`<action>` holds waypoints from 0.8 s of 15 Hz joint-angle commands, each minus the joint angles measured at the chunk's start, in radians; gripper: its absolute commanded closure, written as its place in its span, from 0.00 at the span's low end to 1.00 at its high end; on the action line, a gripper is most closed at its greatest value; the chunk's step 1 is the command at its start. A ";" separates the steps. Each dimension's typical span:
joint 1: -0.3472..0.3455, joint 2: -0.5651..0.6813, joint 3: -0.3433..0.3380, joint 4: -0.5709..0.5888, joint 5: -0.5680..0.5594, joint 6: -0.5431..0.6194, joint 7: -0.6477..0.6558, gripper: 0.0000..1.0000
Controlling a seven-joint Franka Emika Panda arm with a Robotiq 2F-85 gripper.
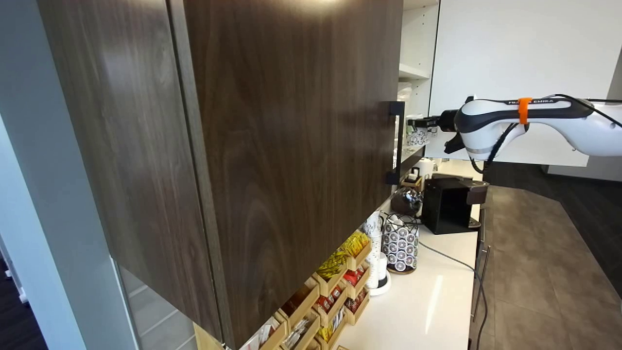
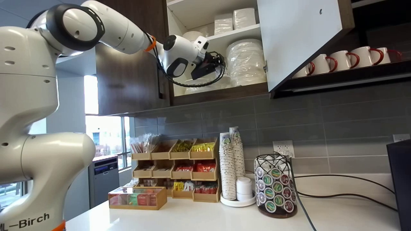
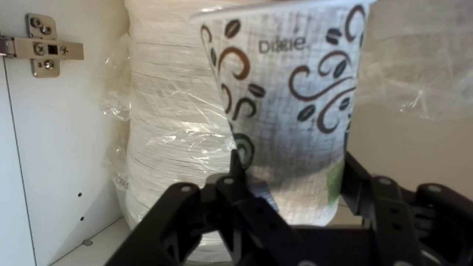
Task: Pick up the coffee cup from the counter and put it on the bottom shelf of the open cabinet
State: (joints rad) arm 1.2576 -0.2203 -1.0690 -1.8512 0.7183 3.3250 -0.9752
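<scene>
The coffee cup is a whitish paper cup with brown swirls. My gripper is shut on it, one finger on each side near its narrow base. The wrist view stands upside down, so the cup hangs rim down. In an exterior view the cup hangs under my gripper, inside the open cabinet. The bottom shelf shows as a pale sliver below it; I cannot tell whether they touch. My gripper mostly hides the cup in an exterior view. The counter lies well below.
Wrapped plates stand beside the cup, also in the wrist view. Bowls sit low in the cabinet. An upper shelf is above. An open door and a dark door with bar handle flank the opening.
</scene>
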 commanded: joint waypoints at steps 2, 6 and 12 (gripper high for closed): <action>0.168 -0.028 -0.154 -0.006 0.000 0.032 0.017 0.63; 0.325 -0.078 -0.278 -0.004 -0.033 0.083 0.006 0.63; 0.586 -0.200 -0.464 0.037 -0.148 0.206 0.003 0.63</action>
State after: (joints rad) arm 1.7041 -0.3160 -1.4471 -1.8424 0.6414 3.4807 -0.9610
